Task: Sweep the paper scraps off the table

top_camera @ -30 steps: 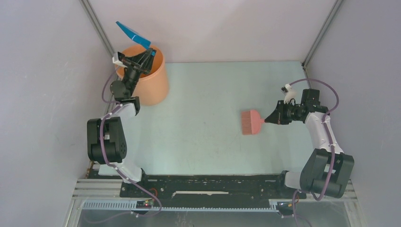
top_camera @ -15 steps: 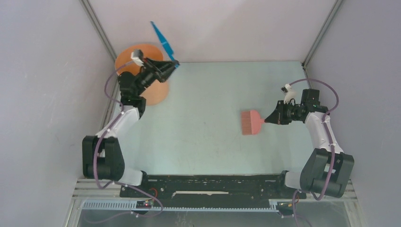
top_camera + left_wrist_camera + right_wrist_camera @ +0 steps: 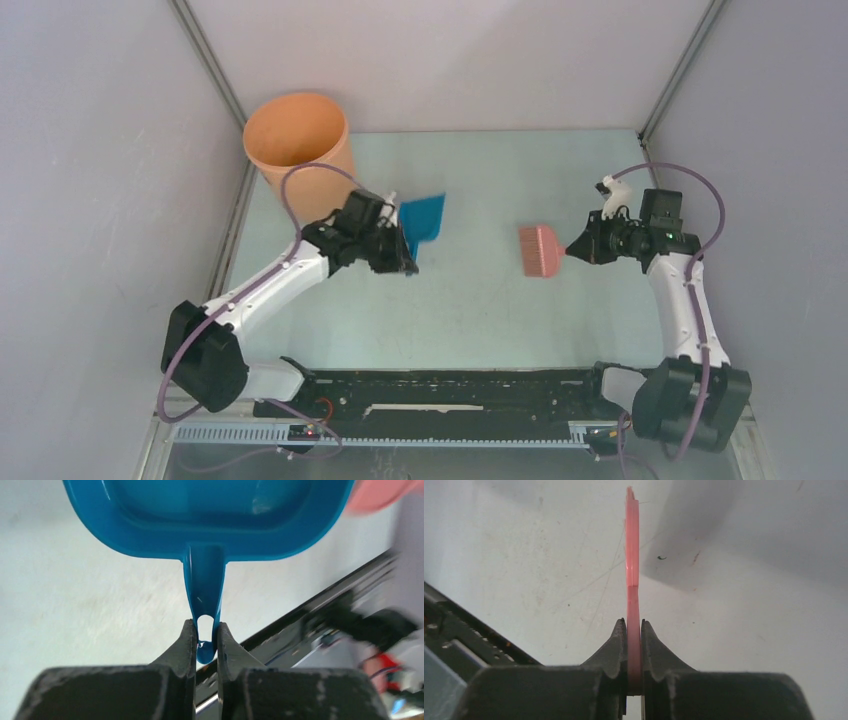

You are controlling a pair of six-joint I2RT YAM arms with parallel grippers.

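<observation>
Left gripper (image 3: 205,639) clamps the dustpan (image 3: 424,217) handle just right of the bucket (image 3: 300,150); right gripper (image 3: 634,635) clamps the brush (image 3: 540,250), farther right. No scraps are visible, so the sweep is probably finished and the tools need setting down.

Bucket (image 3: 297,125) at the far left corner of the table (image 3: 470,300); dustpan (image 3: 423,222) nearer, toward the middle; brush (image 3: 540,250) to its right.

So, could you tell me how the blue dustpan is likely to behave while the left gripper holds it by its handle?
Probably stiff: the dustpan shows no sag though the left gripper holds only its handle tip. Likely light, since that narrow pinch bears it. Its glossy plastic looks slippery, so it might pivot in that grip.
</observation>
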